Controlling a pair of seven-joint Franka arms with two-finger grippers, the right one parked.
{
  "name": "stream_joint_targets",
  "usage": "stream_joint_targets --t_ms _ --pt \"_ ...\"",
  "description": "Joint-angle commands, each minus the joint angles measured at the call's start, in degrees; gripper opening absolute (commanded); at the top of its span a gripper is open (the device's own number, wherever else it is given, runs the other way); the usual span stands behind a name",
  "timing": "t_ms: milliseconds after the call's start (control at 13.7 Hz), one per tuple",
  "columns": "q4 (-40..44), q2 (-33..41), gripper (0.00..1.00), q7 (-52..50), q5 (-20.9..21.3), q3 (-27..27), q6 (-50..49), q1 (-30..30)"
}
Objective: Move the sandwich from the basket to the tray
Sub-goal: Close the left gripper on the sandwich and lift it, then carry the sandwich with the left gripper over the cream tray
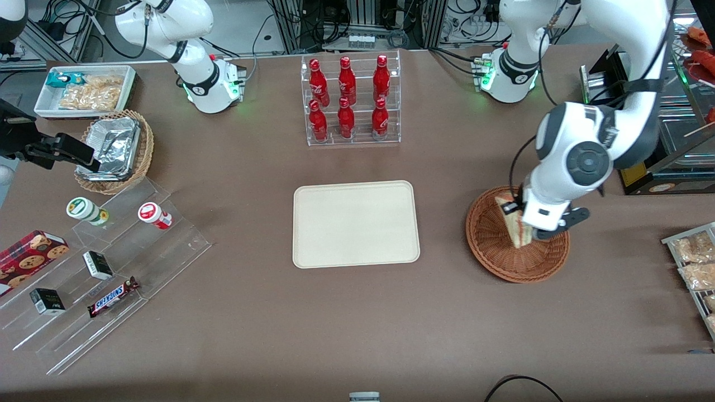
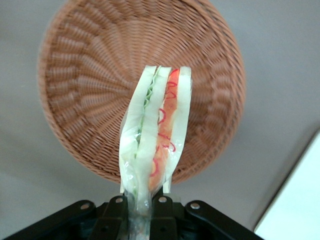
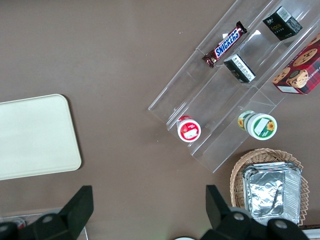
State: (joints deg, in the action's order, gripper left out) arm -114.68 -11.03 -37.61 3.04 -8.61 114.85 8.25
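Between the fingers: the sandwich [image 2: 156,135] is pinched at one narrow end, its layered edge standing out from the gripper [image 2: 142,202], wrapped in clear film
Gripper: closed on the sandwich, jaws drawn in tight to the bread's thickness; it hangs just above the basket [image 1: 491,245]
Under the gripper: the basket, round and reddish-brown; the sandwich [image 1: 516,223] looks lifted clear of its floor, though the front view cannot settle whether the lower tip has cleared the rim
Sideways from the gripper: the tray [image 1: 356,223] lies well apart, toward the parked arm's end of the table, bare
Step in hand: probably lifting out before the carry
Risk: slippery film and a grip on one end only could let the wedge swivel or slide out in transit; a low carry could catch the basket rim
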Motion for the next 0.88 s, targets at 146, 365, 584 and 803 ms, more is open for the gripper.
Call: stream_joint_targets --t_ms 146,365,584,803 --pt "5.42 -5.56 0.04 -0.51 -0.93 0.17 -0.24 9.48" --pt "12.35 -11.8 0.04 -7.89 -0.93 0.26 -0.15 16.25" --pt "20.17 -18.13 0.04 -15.45 -0.84 0.26 -0.24 21.79" --pt "26.33 -23.23 0.04 -21.34 -0.93 0.26 -0.24 26.62"
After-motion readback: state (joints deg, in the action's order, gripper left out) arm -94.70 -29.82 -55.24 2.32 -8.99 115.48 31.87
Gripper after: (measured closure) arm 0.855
